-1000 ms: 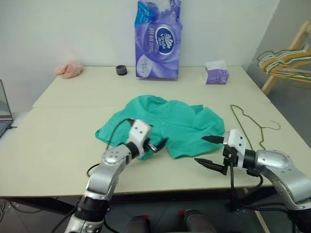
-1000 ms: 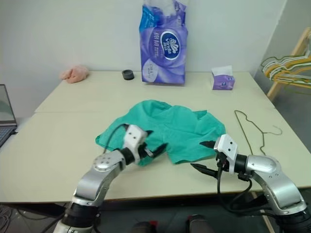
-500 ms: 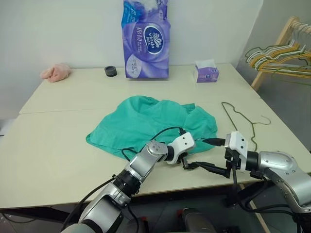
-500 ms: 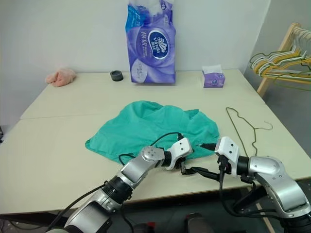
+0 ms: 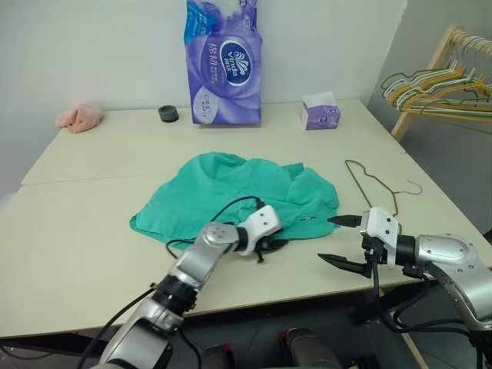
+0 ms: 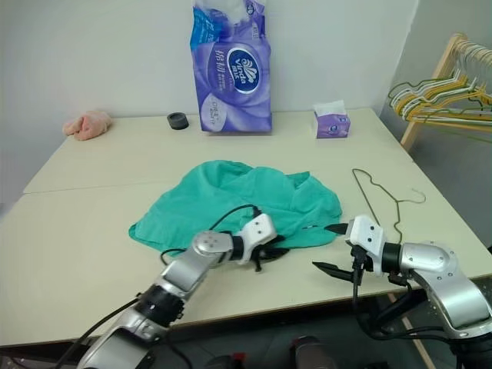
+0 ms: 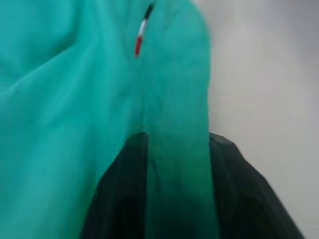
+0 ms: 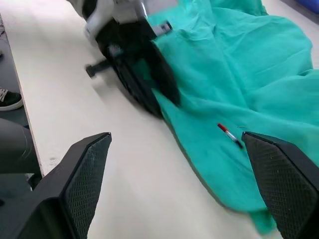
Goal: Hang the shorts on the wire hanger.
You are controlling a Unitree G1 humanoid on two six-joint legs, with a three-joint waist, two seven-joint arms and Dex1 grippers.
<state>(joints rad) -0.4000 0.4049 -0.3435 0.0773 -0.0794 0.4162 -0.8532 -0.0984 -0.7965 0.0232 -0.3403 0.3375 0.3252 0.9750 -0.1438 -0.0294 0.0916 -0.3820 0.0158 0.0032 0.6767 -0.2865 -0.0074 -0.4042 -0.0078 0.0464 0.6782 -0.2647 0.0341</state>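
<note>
Now closing on the near hem of the shorts (image 5: 254, 191), after gaping wide a second ago: left tool (image 6: 270, 251), near the desk's (image 5: 77, 231) front edge. Spread wide and empty beside it, right tool (image 5: 337, 239). Untouched toward the desk's right edge, the wire hanger (image 5: 374, 181). Cloth not yet secured; lifting likely next.

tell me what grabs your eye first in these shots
A crumpled teal-green cloth shorts spreads across the middle of the pale table, with the left gripper closing on its near edge. Behind it a tall purple tissue-roll pack stands by the wall, and a thin dark wire hanger lies flat to the shorts' right.
</note>
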